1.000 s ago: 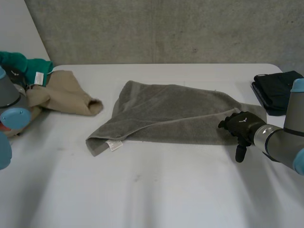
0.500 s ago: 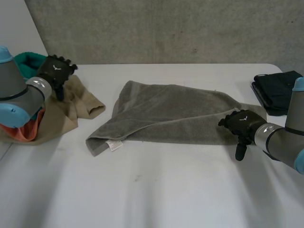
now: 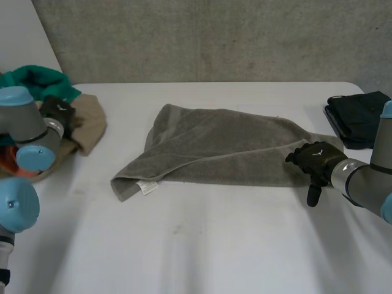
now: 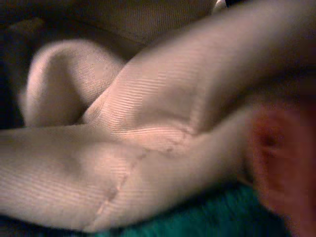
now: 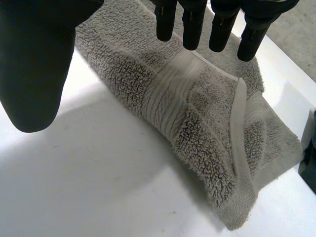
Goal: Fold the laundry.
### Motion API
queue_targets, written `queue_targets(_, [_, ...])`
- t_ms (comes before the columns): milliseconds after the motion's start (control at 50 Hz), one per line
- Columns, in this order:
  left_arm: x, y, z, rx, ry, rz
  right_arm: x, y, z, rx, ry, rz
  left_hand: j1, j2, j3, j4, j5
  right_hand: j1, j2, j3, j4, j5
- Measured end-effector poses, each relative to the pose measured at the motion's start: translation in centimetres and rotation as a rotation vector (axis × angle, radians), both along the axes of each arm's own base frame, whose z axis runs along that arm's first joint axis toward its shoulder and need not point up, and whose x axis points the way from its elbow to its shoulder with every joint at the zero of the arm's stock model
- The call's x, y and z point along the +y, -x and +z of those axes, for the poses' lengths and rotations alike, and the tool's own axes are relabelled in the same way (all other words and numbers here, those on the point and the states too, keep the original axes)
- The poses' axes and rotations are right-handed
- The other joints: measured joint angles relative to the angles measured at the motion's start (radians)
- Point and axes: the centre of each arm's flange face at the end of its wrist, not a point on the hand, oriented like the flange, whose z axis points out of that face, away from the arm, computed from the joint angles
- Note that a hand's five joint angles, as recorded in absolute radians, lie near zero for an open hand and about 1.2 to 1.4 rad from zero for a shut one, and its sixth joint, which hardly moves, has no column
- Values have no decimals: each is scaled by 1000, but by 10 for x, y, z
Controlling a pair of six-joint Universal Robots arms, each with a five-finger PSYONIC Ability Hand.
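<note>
Towel (image 3: 220, 147), grey terry, frame ctr, loosely doubled: prob. soft, limp, light, not slippery. You'd best take its corner by right hand (image 3: 315, 160), which is spread wide, empty, ctr-right. Left hand (image 3: 58, 113) upper left, in tan cloth (image 3: 90, 122); grasp: cannot tell.

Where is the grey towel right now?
In the head view the grey towel lies in the middle of the table, its right end by the right hand, with the beige garment off to its left.
</note>
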Motion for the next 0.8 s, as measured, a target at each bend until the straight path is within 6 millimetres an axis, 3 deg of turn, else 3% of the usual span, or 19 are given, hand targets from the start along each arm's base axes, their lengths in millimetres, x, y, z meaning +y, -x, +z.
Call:
queue_targets(80, [-4,-10,1,-59,23,51,2,-2,1,0,1,6,-9,-8,-5,-10,-5,0,0,0,0,0])
queue_targets(120, [-3,-8,5,-61,23,52,3,-2,2,-1,3,8,-125,-153,-130,-145,-79,0,0,0,0,0])
queue_targets(220, [10,10,28,8,16,12,5,-4,7,-7,10,13,-857,-892,-870,-929,-822,0,0,0,0,0])
queue_targets(260, [16,17,40,47,24,-10,6,-4,9,-11,14,12,-951,-963,-953,-990,-895,0,0,0,0,0])
queue_targets(380, [42,37,78,148,42,-81,6,-4,17,-33,27,7,-964,-984,-972,-999,-908,0,0,0,0,0])
queue_targets(480, [92,60,119,260,-6,-174,6,-2,30,-58,49,-3,-964,-985,-972,-999,-908,0,0,0,0,0])
queue_targets(560, [129,72,133,353,-89,-216,7,-1,37,-66,58,-5,-964,-986,-972,-999,-908,0,0,0,0,0])
queue_targets(580, [149,77,137,416,-149,-230,7,-1,40,-69,60,-4,-964,-987,-972,-999,-908,0,0,0,0,0])
queue_targets(680, [192,89,126,609,-331,-215,9,-1,45,-70,60,0,-964,-987,-972,-999,-908,0,0,0,0,0])
queue_targets(800, [205,95,93,742,-440,-132,12,-1,43,-66,47,7,-959,-983,-969,-995,-906,0,0,0,0,0])
